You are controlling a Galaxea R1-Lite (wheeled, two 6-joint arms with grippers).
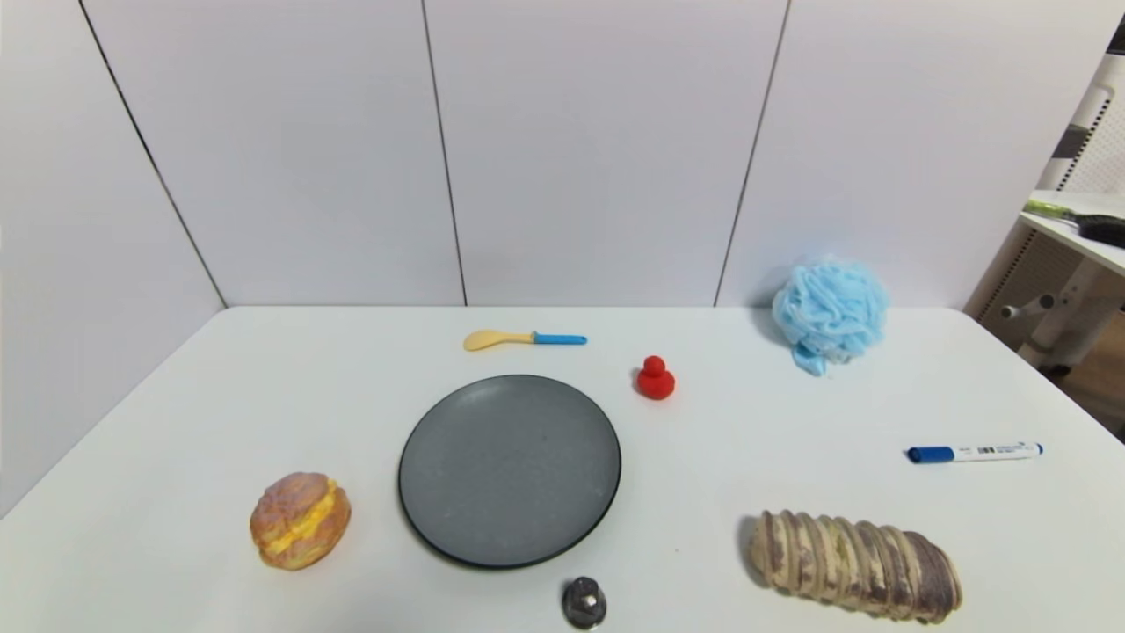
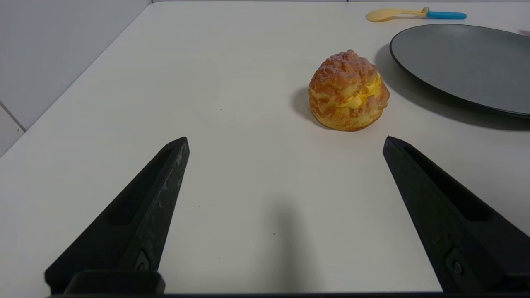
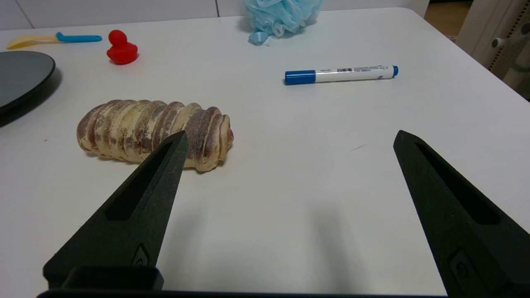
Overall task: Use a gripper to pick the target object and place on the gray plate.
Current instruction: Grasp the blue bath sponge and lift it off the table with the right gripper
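The light blue mesh bath pouf (image 1: pixel 830 312) sits at the table's far right by the wall; it also shows in the right wrist view (image 3: pixel 281 16). The round dark gray plate (image 1: pixel 510 470) lies near the table's middle and holds nothing; its edge shows in the left wrist view (image 2: pixel 459 62) and the right wrist view (image 3: pixel 22 74). Neither arm shows in the head view. My left gripper (image 2: pixel 285 140) is open and empty over bare table near the front left. My right gripper (image 3: pixel 290 138) is open and empty near the front right, far from the pouf.
A cream puff (image 1: pixel 300 520) lies left of the plate. A ridged bread loaf (image 1: pixel 852 567) lies at front right, a blue marker (image 1: pixel 974 453) behind it. A red duck (image 1: pixel 656 379), a yellow spoon with blue handle (image 1: pixel 523 339) and a small metal knob (image 1: pixel 584 602) are around the plate.
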